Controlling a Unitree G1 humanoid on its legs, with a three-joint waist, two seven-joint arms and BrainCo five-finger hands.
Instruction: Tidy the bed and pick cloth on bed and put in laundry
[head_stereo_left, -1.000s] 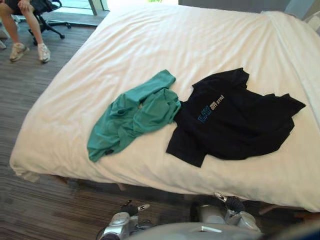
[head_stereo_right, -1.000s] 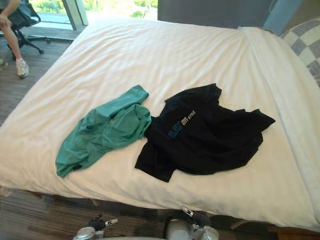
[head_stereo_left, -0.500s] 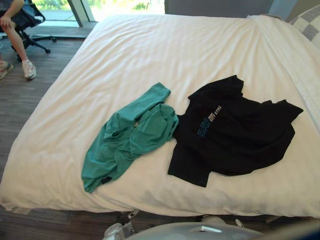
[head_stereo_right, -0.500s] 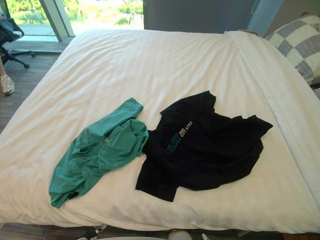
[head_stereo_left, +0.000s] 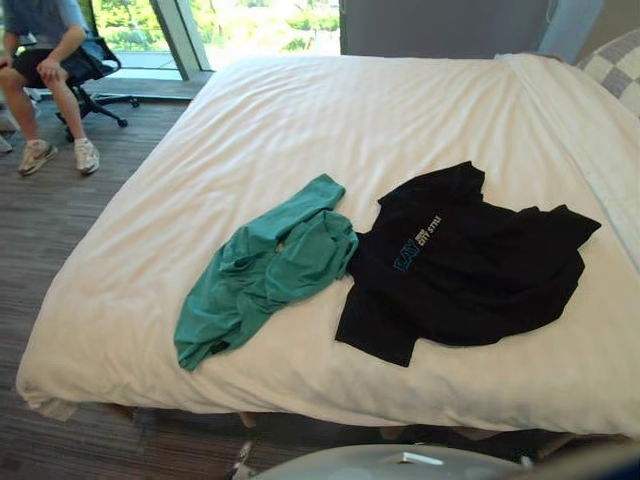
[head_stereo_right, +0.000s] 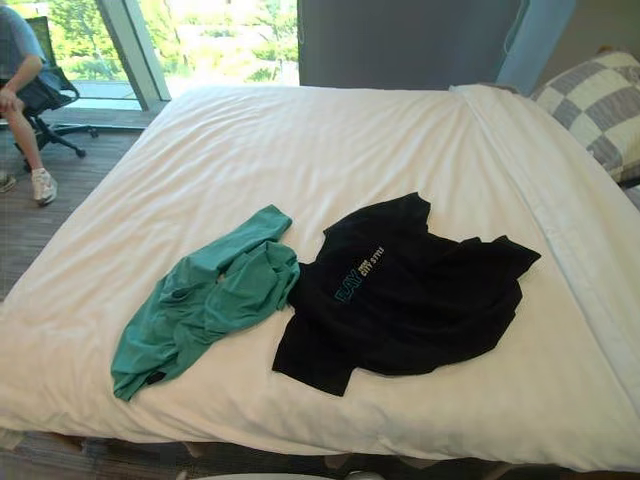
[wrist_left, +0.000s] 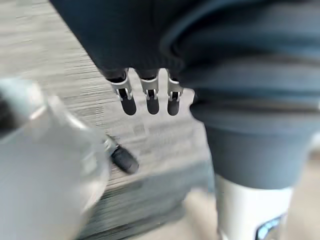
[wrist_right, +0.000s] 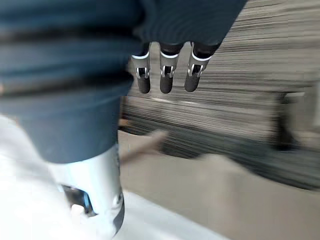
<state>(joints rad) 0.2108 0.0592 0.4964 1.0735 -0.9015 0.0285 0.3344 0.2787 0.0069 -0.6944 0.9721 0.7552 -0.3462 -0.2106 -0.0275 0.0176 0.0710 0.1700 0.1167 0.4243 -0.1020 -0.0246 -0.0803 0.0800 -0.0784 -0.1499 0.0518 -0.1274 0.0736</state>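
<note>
1. Green cloth (head_stereo_left: 265, 270) is found crumpled on the white bed (head_stereo_left: 330, 110), toward the robot's left and close to the near edge. Its long axis runs diagonally, from the near left end up toward the bed's middle.
2. A black T-shirt (head_stereo_left: 465, 265) is spread flat just beside it on the right, print upward. Its shoulder meets the upper end of the green cloth.
3. The left hand (wrist_left: 146, 97) is seen in its wrist view with fingers straight and relaxed, hanging over the floor (wrist_left: 65, 65), and nothing is held.
4. The right hand (wrist_right: 166, 75) is seen in the same state in its own wrist view: fingers straight, side by side, empty.
5. Both garments are judged to lie ahead of the hands and well apart from them. The left hand is taken as the nearer one for the green cloth, the right for the black T-shirt.
6. A forward reach over the near edge is judged to be needed, with the green cloth's lower end the closest part.
7. A seated person (head_stereo_left: 45, 60) is noted at the far left, well apart from the bed.
</note>
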